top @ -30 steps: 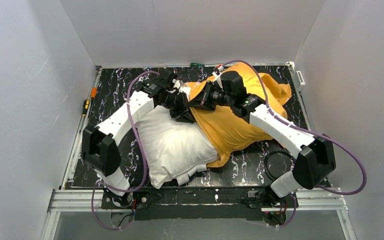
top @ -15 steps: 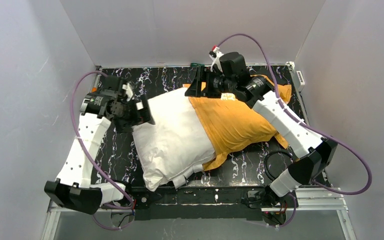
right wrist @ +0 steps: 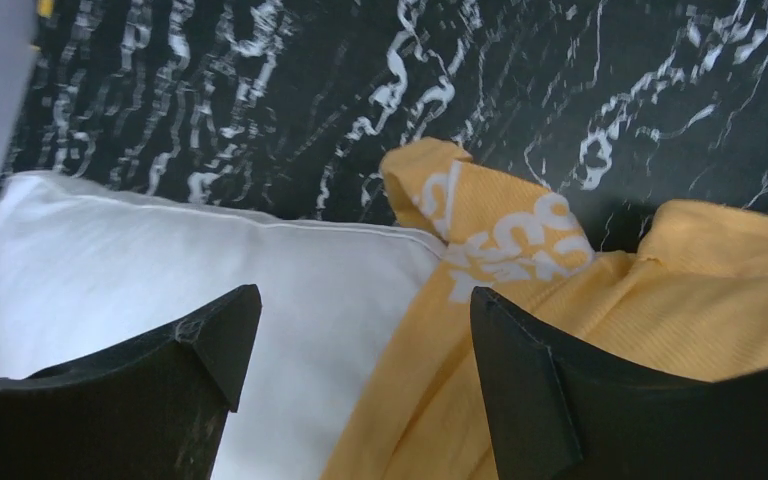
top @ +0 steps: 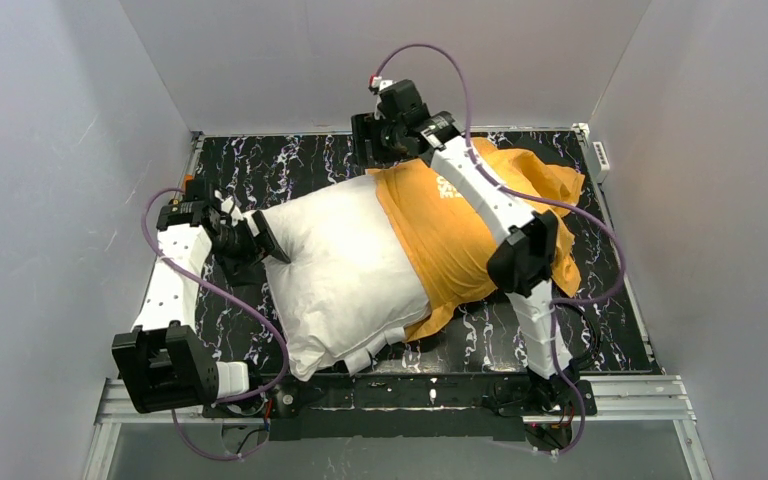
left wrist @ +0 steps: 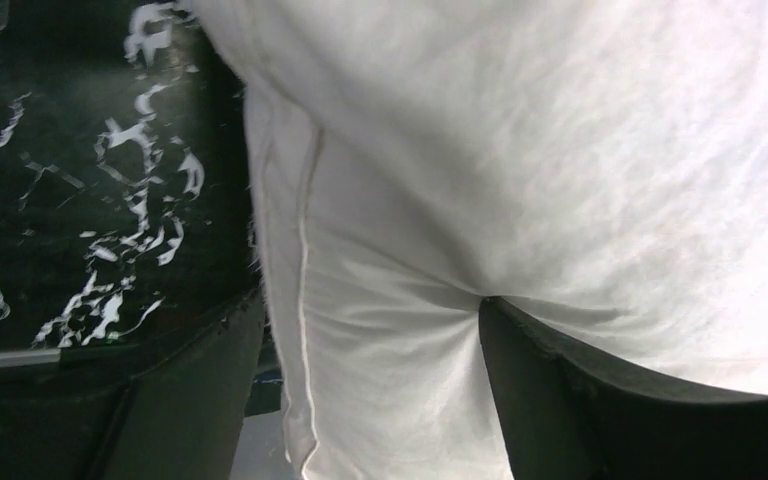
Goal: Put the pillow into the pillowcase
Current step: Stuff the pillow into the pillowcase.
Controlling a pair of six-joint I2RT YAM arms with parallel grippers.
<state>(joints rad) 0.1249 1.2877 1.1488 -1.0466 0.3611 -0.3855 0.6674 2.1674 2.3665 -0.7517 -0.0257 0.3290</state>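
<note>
The white pillow [top: 335,265] lies slantwise on the black marbled table [top: 290,165]. Its right end sits inside the orange pillowcase [top: 460,235], whose white lettering [top: 448,186] faces up. My left gripper [top: 260,240] is at the pillow's left edge. In the left wrist view it [left wrist: 370,310] stands open, with the seamed pillow edge [left wrist: 380,380] between its fingers and the right fingertip [left wrist: 520,340] denting the fabric. My right gripper [top: 375,150] hangs open over the far side. The right wrist view puts it [right wrist: 355,310] above where the pillowcase [right wrist: 580,320] meets the pillow [right wrist: 160,260], gripping nothing.
White walls close in the table on three sides. A screwdriver [top: 172,212] lies along the left rim. A white power strip [top: 600,155] sits at the back right corner. Purple cables [top: 420,50] loop over both arms.
Both grippers have opened and let go. The left arm swung out to the pillow's left edge; the right arm drew back to the far side. The pillow now lies flatter, its left part bare.
</note>
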